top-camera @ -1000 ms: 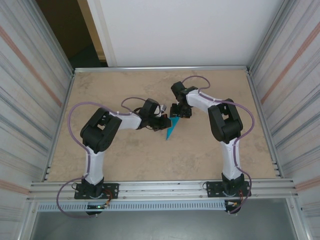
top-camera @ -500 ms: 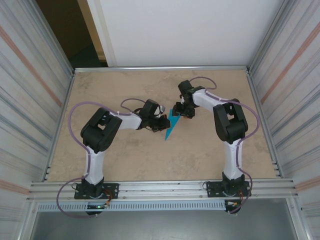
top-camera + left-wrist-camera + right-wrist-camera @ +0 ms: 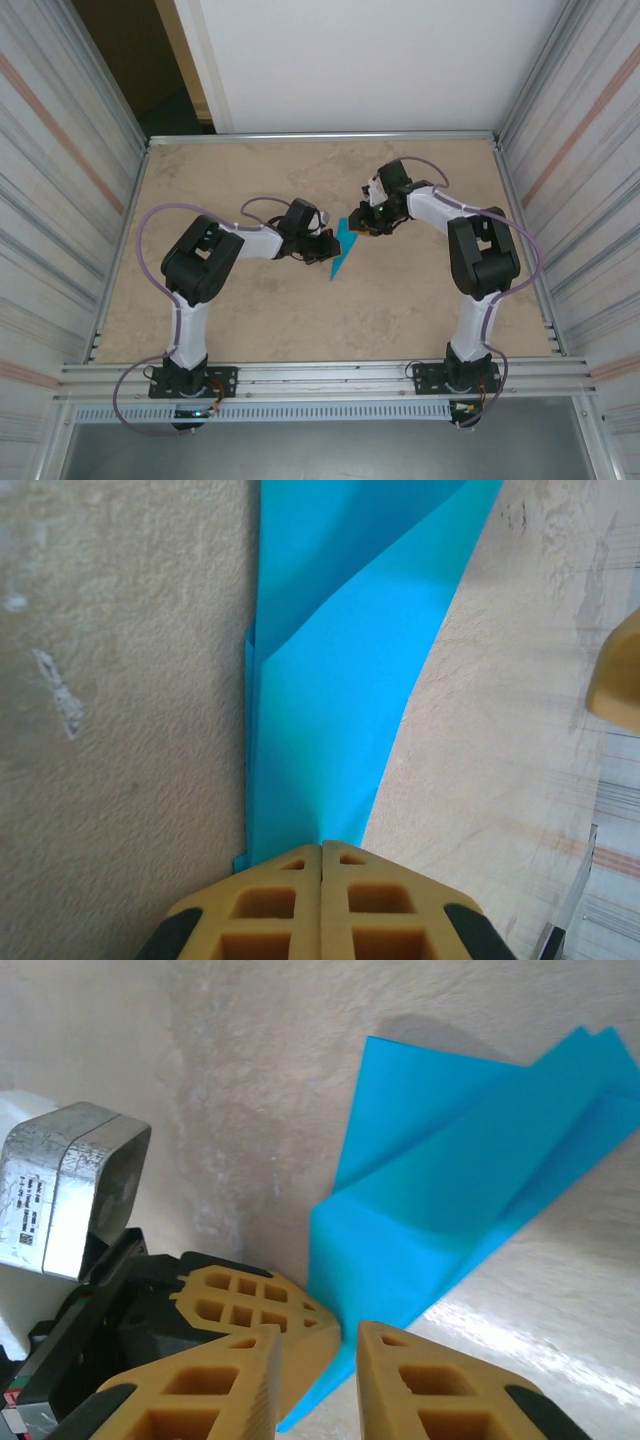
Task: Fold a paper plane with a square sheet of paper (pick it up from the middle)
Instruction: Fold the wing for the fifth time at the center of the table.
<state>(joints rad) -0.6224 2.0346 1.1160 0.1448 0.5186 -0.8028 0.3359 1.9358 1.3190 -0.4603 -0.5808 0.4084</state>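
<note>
Left gripper point(image 3: 322, 850) tight on paper plane point(image 3: 335, 680)

On the table point(image 3: 250, 320), the paper plane point(image 3: 343, 256) between left claw point(image 3: 322, 846) and right claw point(image 3: 318, 1334).

The only print is a small label point(image 3: 30, 1210) on the side of the silver housing point(image 3: 70, 1185), left of the paper plane point(image 3: 450, 1190) in the right wrist view. It carries a few lines of tiny dark characters, too small and blurred to read. No other lettering, number or brand can be read.
</note>
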